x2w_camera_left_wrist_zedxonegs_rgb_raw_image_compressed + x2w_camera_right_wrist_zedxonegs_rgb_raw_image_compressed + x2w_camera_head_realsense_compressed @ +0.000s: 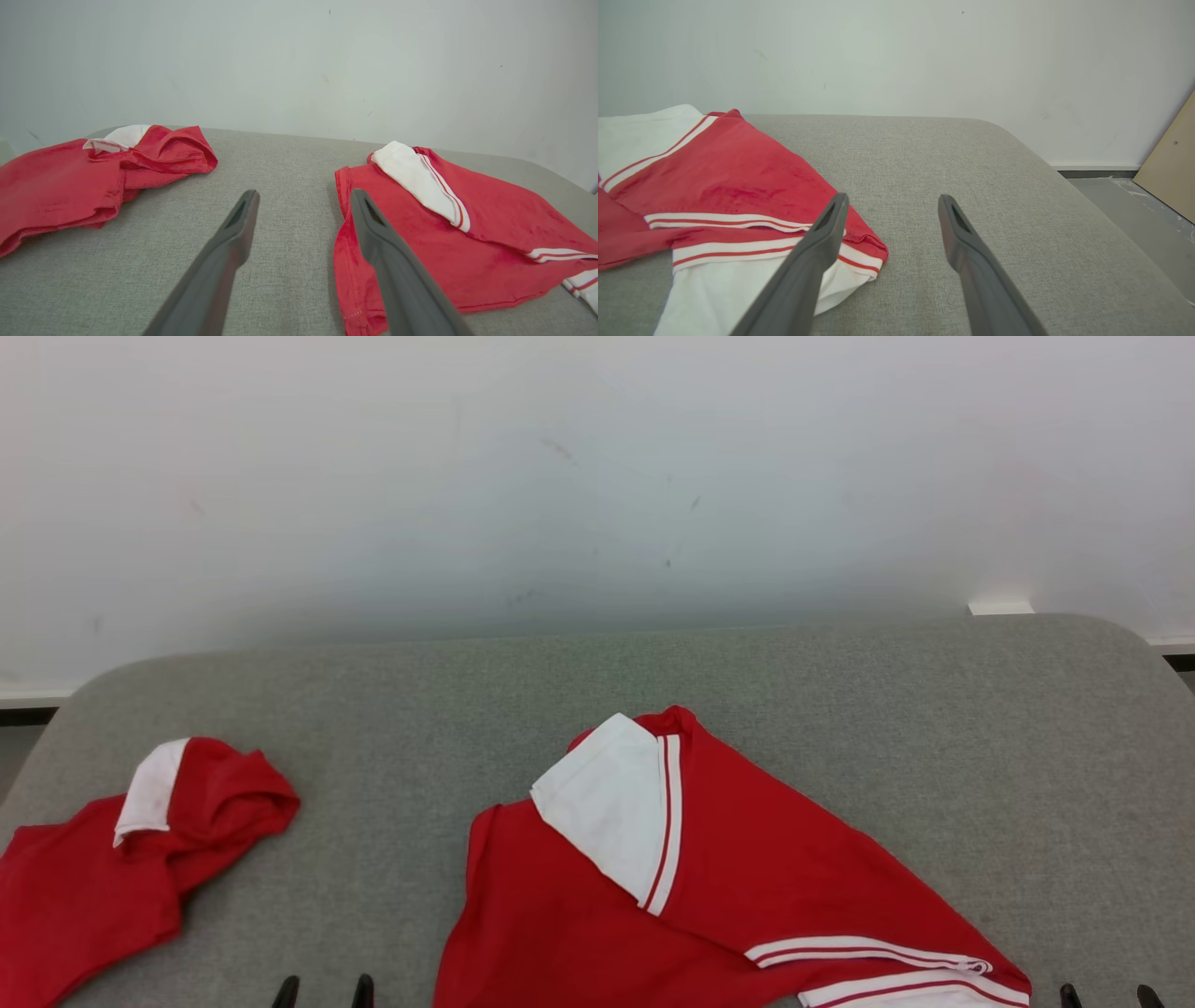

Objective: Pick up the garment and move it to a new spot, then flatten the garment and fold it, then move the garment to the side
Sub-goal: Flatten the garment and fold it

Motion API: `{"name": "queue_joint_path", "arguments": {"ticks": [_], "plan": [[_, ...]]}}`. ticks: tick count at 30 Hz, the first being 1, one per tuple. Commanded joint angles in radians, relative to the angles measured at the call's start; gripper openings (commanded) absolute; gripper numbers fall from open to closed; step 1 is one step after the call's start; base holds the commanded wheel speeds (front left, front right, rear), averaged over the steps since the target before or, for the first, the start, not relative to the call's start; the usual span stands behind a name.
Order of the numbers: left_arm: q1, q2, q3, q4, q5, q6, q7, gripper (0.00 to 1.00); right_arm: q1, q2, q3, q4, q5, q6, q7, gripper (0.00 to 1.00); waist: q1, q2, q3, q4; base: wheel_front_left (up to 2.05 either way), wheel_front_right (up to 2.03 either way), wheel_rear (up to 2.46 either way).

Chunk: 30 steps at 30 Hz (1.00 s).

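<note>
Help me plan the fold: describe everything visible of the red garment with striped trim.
The garment is red, soft-looking cloth with white panels edged in red-and-white stripes. It lies folded and wrinkled, a white flap turned over its top, on the grey fabric table, centre-right near the robot. Only the table seems to touch it; a second red garment lies apart to its left.

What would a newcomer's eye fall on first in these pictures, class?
A bright red garment with white striped trim lies partly folded at the near middle of the grey table. A second, crumpled red garment sits at the table's left edge. The left pincer and right pincer hover open, empty.
</note>
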Motion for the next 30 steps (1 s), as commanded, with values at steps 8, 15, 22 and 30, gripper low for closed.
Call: {"name": "queue_joint_path", "arguments": {"ticks": [8, 15, 22, 30], "plan": [[0.025, -0.001, -0.021, 0.037, 0.02, -0.011, 0.0, 1.0, -0.001, -0.037, 0.065, -0.026, 0.074, -0.003, 0.0, 1.0, 0.0, -0.0001, -0.013, -0.01, 0.0, 0.0, 0.0], [0.003, 0.049, -0.114, 0.151, 0.008, -0.012, 0.0, 1.0, 0.065, -0.173, 0.257, -0.073, 0.236, -0.003, 0.185, 1.0, 0.0, -0.0001, -0.01, -0.008, 0.0, 0.0, 0.0], [-0.051, 0.096, -0.212, 0.268, -0.045, -0.011, 0.052, 1.0, 0.068, -0.213, 0.33, -0.086, 0.313, -0.003, 0.317, 1.0, 0.0, -0.0001, 0.015, -0.013, 0.0, 0.0, 0.0], [-0.124, 0.132, -0.274, 0.332, -0.097, -0.011, 0.055, 1.0, -0.016, -0.183, 0.374, 0.002, 0.288, -0.003, 0.329, 1.0, 0.0, -0.0001, 0.045, -0.009, 0.0, 0.0, 0.0]]}}
